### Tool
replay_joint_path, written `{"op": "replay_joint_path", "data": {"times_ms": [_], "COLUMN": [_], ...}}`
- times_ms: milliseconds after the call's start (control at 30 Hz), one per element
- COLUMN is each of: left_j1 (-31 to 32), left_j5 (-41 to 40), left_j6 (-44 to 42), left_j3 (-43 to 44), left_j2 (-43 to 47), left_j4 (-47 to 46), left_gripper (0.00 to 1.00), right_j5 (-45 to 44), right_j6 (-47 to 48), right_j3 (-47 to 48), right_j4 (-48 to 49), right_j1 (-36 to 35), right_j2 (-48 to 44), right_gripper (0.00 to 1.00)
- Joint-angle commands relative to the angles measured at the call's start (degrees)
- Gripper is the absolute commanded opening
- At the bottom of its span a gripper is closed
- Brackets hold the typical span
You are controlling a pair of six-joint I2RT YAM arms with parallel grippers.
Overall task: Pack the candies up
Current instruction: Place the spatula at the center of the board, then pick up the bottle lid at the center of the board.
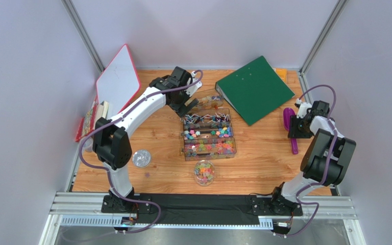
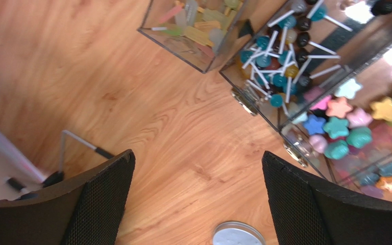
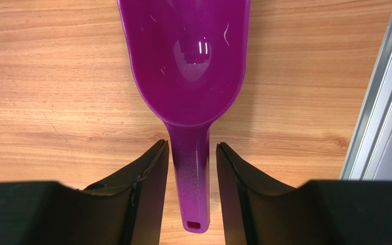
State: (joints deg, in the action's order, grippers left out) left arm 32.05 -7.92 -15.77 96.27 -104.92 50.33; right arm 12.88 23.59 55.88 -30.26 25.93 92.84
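The candies (image 1: 210,147) are small bright sweets in a clear compartment box (image 1: 185,138) at mid table. More fill a small round jar (image 1: 204,172) in front of it. In the left wrist view they show as star shapes (image 2: 338,108) beside lollipops (image 2: 277,56). My left gripper (image 1: 188,105) is open and empty behind the box's left end, above bare wood (image 2: 198,154). The purple scoop (image 1: 287,117) lies at the right. My right gripper (image 1: 295,128) is open, its jaws either side of the scoop handle (image 3: 190,144) with small gaps; the scoop bowl (image 3: 188,56) is empty.
A green binder (image 1: 254,89) lies at the back right. A white board (image 1: 117,79) leans at the back left, with books (image 1: 88,122) below it. A round silver lid (image 1: 141,158) lies front left. A small clear tub (image 1: 211,98) stands behind the box. A metal rail (image 3: 382,102) borders the right.
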Motion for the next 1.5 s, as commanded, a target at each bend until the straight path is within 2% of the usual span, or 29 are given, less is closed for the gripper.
{"op": "replay_joint_path", "data": {"times_ms": [0, 33, 100, 167, 267, 300, 367, 400, 467, 567, 700, 833, 933, 1167, 1300, 1467], "left_j1": [3.28, 3.45, 3.02, 2.23, -0.4, -2.33, -4.36, -6.89, -9.28, -12.01, -13.5, -16.75, -19.83, -25.02, -25.55, -26.6], "left_j5": [-12.47, -10.9, -4.06, 7.41, 18.68, 20.39, 20.67, 20.84, 20.93, 22.07, 23.21, 25.32, 27.43, 32.26, 29.02, 29.02], "left_j6": [0.93, -0.56, -5.39, -13.62, -21.73, -28.11, -32.55, -37.62, -40.82, -44.96, -47.15, -51.2, -51.91, -51.82, -51.38, -54.71], "left_j3": [2.95, 3.39, 4.45, 3.41, -2.65, -7.02, -13.01, -18.78, -24.17, -31.92, -40.97, -47.92, -49.86, -47.14, -48.63, -50.74], "left_j2": [-0.81, -0.55, 0.33, 3.66, 9.72, 11.3, 16.66, 18.6, 24.13, 29.94, 38.1, 41.9, 40.07, 31.19, 28.91, 28.9], "left_j4": [-2.25, -1.73, 1.34, 4.85, 11.25, 13.11, 15.14, 15.59, 15.33, 15.5, 12.61, 8.48, 5.84, 3.2, -0.49, -0.84], "left_gripper": [1.0, 1.0, 1.0, 1.0, 1.0, 1.0, 1.0, 1.0, 1.0, 1.0, 1.0, 1.0, 1.0, 1.0, 1.0, 1.0], "right_j5": [1.0, 1.0, 1.27, 1.61, 4.95, 6.35, 9.61, 10.66, 12.86, 15.41, 16.82, 17.7, 15.52, 14.01, 13.57, 13.04], "right_j6": [-0.3, -0.83, -1.09, -1.62, -0.49, 0.13, 0.92, 1.8, 2.16, 2.95, 4.0, 6.28, 7.08, 6.9, 6.29, 5.59], "right_j3": [1.43, 1.34, 1.34, 1.6, 2.66, 2.92, 3.8, 4.32, 5.72, 7.57, 12.22, 16.98, 19.26, 19.27, 17.69, 15.84], "right_j4": [-0.41, -0.76, -1.73, -2.96, -5.85, -6.91, -9.98, -11.21, -14.73, -19.21, -24.82, -30.2, -32.84, -35.3, -35.57, -35.57], "right_j1": [0.17, 0.17, 0.26, 0.52, 0.52, 0.52, 0.43, 0.52, 0.52, 0.43, 0.08, -0.62, -2.2, -5.27, -6.95, -8.18], "right_j2": [-4.32, -4.85, -5.91, -8.45, -12.23, -13.29, -15.13, -15.49, -15.93, -15.76, -14.88, -14.09, -14.87, -17.6, -19.44, -20.94], "right_gripper": [0.49, 0.54, 0.56, 0.56, 0.57, 0.6, 0.74, 0.8, 0.91, 0.98, 1.0, 1.0, 1.0, 1.0, 1.0, 1.0]}}
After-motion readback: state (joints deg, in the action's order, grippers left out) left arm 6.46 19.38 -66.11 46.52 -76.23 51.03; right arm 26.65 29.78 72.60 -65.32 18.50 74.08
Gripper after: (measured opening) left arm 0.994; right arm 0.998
